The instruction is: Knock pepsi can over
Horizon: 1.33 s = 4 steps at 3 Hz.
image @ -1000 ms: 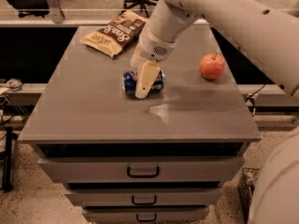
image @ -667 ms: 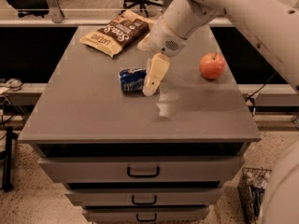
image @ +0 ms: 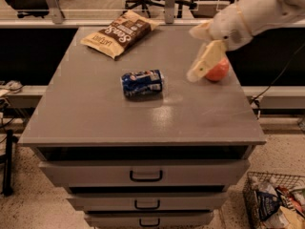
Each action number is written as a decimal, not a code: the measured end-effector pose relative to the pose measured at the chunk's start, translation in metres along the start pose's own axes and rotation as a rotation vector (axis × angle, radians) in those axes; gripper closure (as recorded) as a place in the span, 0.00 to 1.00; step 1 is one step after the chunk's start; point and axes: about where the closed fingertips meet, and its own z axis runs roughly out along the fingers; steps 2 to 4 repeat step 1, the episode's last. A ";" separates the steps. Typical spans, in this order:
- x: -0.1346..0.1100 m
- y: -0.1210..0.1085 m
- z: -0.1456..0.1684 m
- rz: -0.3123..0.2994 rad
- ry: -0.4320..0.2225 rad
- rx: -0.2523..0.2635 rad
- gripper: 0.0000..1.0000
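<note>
Looks done already, with the pepsi can (image: 142,83) flat on its side mid-table (image: 95,118) and the gripper (image: 195,73) hanging off right beside the apple (image: 218,70), wide open, gripping nothing.

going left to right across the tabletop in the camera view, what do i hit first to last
chip bag → pepsi can, lying on its side → pincer, hanging above the right part of the table. The apple overlaps the pincer, so it is left out.

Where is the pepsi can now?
In the camera view the pepsi can lies on its side on the table, in front of the chip bag, left of the apple; the gripper hangs by the apple.
</note>
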 end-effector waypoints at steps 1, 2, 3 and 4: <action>0.014 -0.006 -0.066 0.072 -0.043 0.137 0.00; 0.014 -0.006 -0.066 0.072 -0.043 0.137 0.00; 0.014 -0.006 -0.066 0.072 -0.043 0.137 0.00; 0.014 -0.006 -0.066 0.072 -0.043 0.137 0.00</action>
